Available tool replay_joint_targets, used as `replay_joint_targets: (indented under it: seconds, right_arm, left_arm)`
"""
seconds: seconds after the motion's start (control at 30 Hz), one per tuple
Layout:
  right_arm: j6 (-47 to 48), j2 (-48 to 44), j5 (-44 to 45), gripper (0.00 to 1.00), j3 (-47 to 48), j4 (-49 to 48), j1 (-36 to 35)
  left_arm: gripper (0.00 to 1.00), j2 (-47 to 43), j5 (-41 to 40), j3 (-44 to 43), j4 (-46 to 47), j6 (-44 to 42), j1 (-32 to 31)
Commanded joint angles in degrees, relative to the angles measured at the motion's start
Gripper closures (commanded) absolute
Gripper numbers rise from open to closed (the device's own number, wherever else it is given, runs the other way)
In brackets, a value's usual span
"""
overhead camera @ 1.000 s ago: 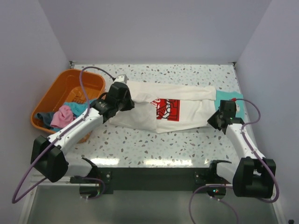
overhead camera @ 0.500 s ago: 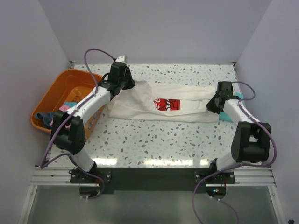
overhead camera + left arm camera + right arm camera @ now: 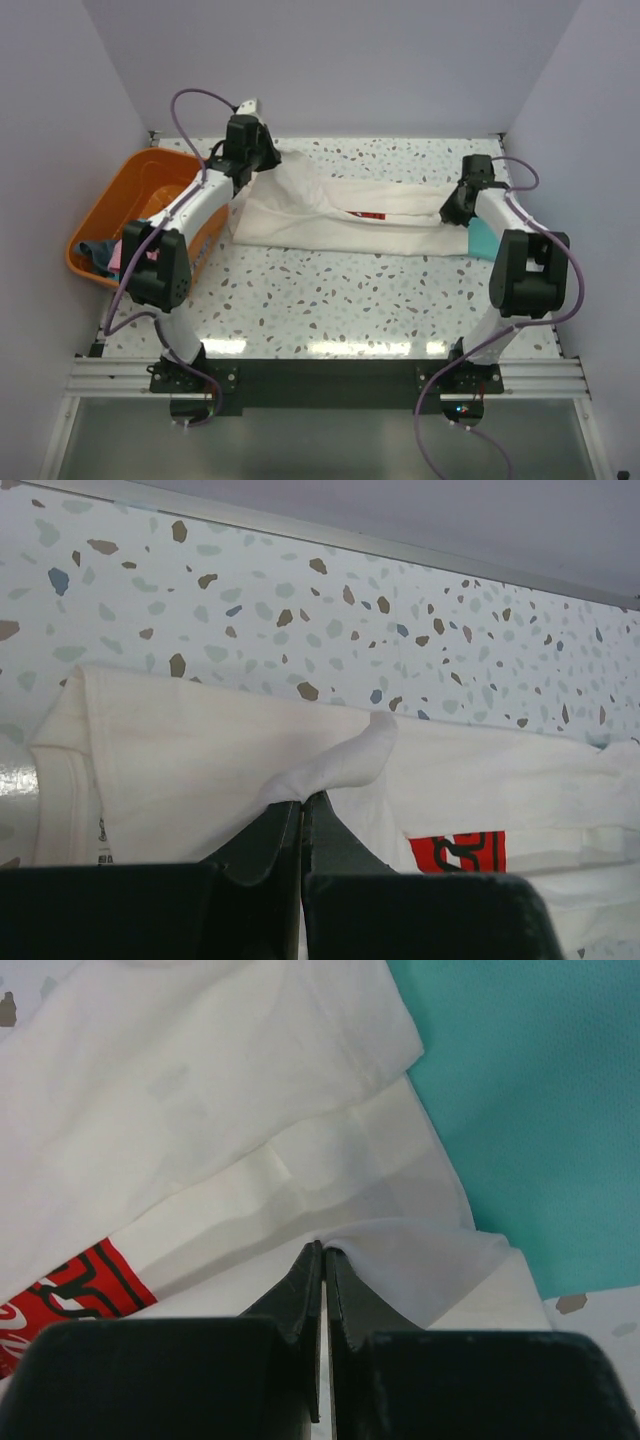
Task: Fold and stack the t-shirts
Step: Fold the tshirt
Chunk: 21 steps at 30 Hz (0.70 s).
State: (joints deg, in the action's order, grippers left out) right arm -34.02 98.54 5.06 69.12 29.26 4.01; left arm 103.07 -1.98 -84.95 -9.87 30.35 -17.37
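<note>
Top external cam: the cream-white t-shirt (image 3: 330,215) lies stretched across the far half of the counter (image 3: 330,300), a long folded band running from upper left to right of centre. Only a sliver of its red logo (image 3: 368,214) shows at the fold. At the right end the teal-green t-shirt (image 3: 482,240) lies flat on the counter, w/ the cream one's edge overlapping it. At the left edge sits an orange basket (image 3: 150,185) w/ a few coloured clothes (image 3: 100,252) inside, apart from both shirts. Both arms reach to the far side, one at each end of the cream shirt

Left wrist cam: the left tool (image 3: 302,802) is clenched on a pinch of cream cloth, jaws tight together, a small tuft poking up above the tips. Rest of the shirt is spread on the counter beyond; a banded edge shows at frame left (hem or collar, can't tell), logo at lower right

Right wrist cam: the right tool (image 3: 324,1250) is likewise clenched on an edge fold of the cream shirt, jaws nearly touching w/ cloth btwn them. Teal shirt fills the upper right of frame, just beside the grip; logo at lower left
</note>
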Motion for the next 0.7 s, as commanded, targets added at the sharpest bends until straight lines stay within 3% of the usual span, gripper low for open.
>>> replay_joint_targets:
  seconds: [0.0,0.23,0.3,0.37,0.4,0.43,0.5,0.53,0.6,0.63,0.67]
  right_arm:
    - [1.50,2.96,1.09,1.00,4.44,1.15,-0.06]
    - [1.85,9.65,2.32,0.99,11.91,3.18,-0.06]
    - [1.85,11.14,4.25,0.90,15.31,5.35,-0.14]
    - [1.94,12.72,5.74,0.80,17.35,6.95,-0.06]
    - [1.85,12.90,6.27,0.63,18.23,8.17,-0.06]
    - [1.68,12.82,6.80,0.56,19.63,8.45,-0.06]
    - [1.76,12.55,7.94,0.41,21.65,9.49,-0.06]
    - [1.94,12.20,8.12,0.35,22.36,9.94,-0.06]
    - [2.64,11.24,8.91,0.23,23.59,10.29,-0.06]
    - [2.82,10.80,9.00,0.20,23.78,10.47,-0.14]
    - [2.99,10.45,9.09,0.11,23.78,10.38,-0.06]
  left_arm:
    - [1.00,3.27,0.57,-4.96,2.22,-2.49,0.40]
    - [1.00,11.53,1.19,-11.98,2.14,-3.54,1.02]
    - [1.00,15.40,0.14,-16.64,-0.83,-3.28,1.37]
    - [0.84,18.21,-0.92,-20.68,-4.09,-3.19,1.63]
    - [0.74,20.75,-2.84,-25.13,-6.28,-2.58,1.81]
    - [0.46,21.73,-3.38,-27.35,-10.31,-2.40,1.90]
    - [0.30,22.53,-6.53,-30.53,-13.93,-1.08,1.90]
    - [0.14,22.01,-6.98,-30.28,-13.86,-0.91,1.90]
    - [0.00,19.02,-6.38,-27.30,-11.94,-0.29,1.90]
    - [0.00,17.88,-5.59,-25.90,-10.97,-0.29,1.90]
    - [0.00,15.70,-5.06,-23.45,-10.27,0.15,1.90]
